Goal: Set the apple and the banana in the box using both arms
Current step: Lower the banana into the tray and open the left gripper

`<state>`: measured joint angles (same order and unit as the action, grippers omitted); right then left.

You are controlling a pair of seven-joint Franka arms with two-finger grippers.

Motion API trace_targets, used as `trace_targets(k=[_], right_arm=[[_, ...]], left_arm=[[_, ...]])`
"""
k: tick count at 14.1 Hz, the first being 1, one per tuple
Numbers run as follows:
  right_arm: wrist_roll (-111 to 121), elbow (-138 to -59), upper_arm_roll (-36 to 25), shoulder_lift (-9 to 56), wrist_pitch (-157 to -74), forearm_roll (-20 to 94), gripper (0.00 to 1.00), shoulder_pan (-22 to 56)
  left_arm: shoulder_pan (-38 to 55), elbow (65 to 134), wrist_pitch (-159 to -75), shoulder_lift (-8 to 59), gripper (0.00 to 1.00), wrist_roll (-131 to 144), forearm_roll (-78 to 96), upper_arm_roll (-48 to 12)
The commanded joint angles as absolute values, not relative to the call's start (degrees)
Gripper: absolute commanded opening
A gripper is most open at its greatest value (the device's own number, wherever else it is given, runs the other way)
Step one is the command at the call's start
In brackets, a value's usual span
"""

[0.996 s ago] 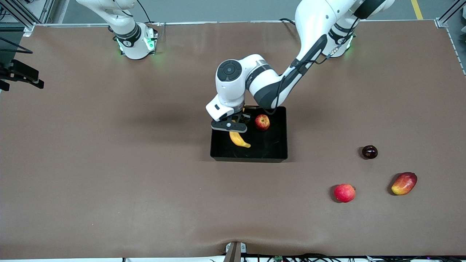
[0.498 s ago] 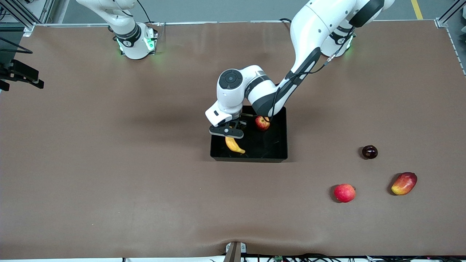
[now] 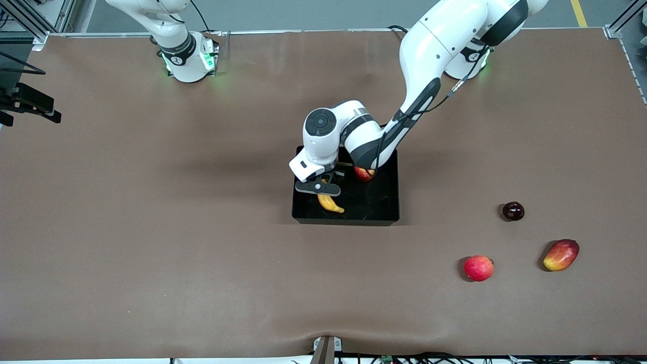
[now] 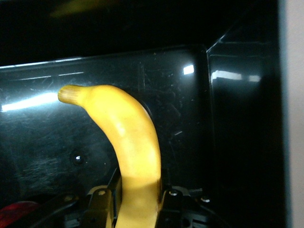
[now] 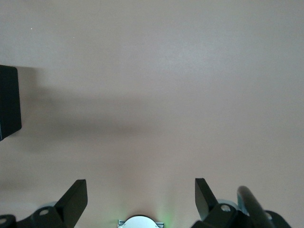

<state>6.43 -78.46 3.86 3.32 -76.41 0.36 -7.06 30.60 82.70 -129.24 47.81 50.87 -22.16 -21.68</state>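
The left claw [image 3: 323, 191] is down inside the box [image 3: 384, 210], its two fingers [image 4: 102, 204] pressed against the sides of the banana [image 3: 330, 202], which juts out from between them toward the front camera. In the left wrist view the banana [image 4: 130, 147] fills the middle over the box's glossy floor [image 4: 42, 142], its stalk end clear of the nearby wall; whether its underside rests on the floor cannot be made out. The gripped end is cut off at the edge of that view.

The apple [image 3: 363, 174] lies in the same box, farther from the front camera than the banana and toward the left arm's end; the left arm's forearm covers its upper part, so only a red sliver shows. A red blur [image 4: 16, 211] at the edge of the left wrist view may be this apple.

The right claw [image 5: 140, 202] is spread wide and holds nothing, hanging above bare brown tabletop [image 5: 156, 71]; the right arm waits.

Toward the left arm's end of the tabletop lie a pinkish-red round fruit [image 3: 478, 268], a mango [image 3: 561, 255] and a small dark fruit [image 3: 513, 211].
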Motion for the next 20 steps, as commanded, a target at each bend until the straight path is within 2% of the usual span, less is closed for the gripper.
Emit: trace_targets(k=[1, 2, 4, 5, 6, 7, 12, 15, 20], right_arm=[[6.7, -79.5, 4.0, 2.1, -76.4, -0.1, 1.0, -7.2], [6.7, -79.5, 4.0, 2.0, -76.4, -0.1, 1.0, -7.1], [6.7, -79.5, 4.0, 2.1, -76.5, -0.1, 1.0, -7.2], [6.7, -79.5, 4.0, 2.1, -76.4, -0.1, 1.0, -7.2], [6.6, -79.5, 4.0, 2.1, -76.4, -0.1, 1.0, -7.2], [6.6, -79.5, 4.0, 2.1, -76.4, -0.1, 1.0, -7.2], [6.6, -79.5, 4.0, 2.1, -76.4, -0.1, 1.0, -7.3], [6.6, -79.5, 4.0, 2.1, -76.4, -0.1, 1.0, -7.3], [6.6, -79.5, 4.0, 2.1, -76.4, -0.1, 1.0, -7.2]], left_arm=[[31.1, 82.6, -130.0, 48.3, 0.13, 52.7, -24.1, -21.4], [31.1, 82.7, -129.9, 48.7, 0.14, 52.7, -24.2, -21.4], [31.1, 82.6, -130.0, 49.2, 0.28, 52.7, -24.1, -21.4], [31.1, 82.6, -130.0, 49.3, 0.43, 52.7, -24.1, -21.4], [31.1, 82.6, -130.0, 49.3, 0.68, 52.7, -24.1, -21.4], [31.0, 82.5, -129.9, 49.0, 1.0, 52.7, -24.1, -21.4], [28.6, 82.4, -128.7, 44.2, 1.0, 53.8, -24.0, -21.4], [27.2, 82.2, -120.7, 37.5, 1.0, 53.6, -23.3, -21.5], [18.0, 82.2, -108.4, 27.2, 1.0, 52.6, -21.2, -22.1]])
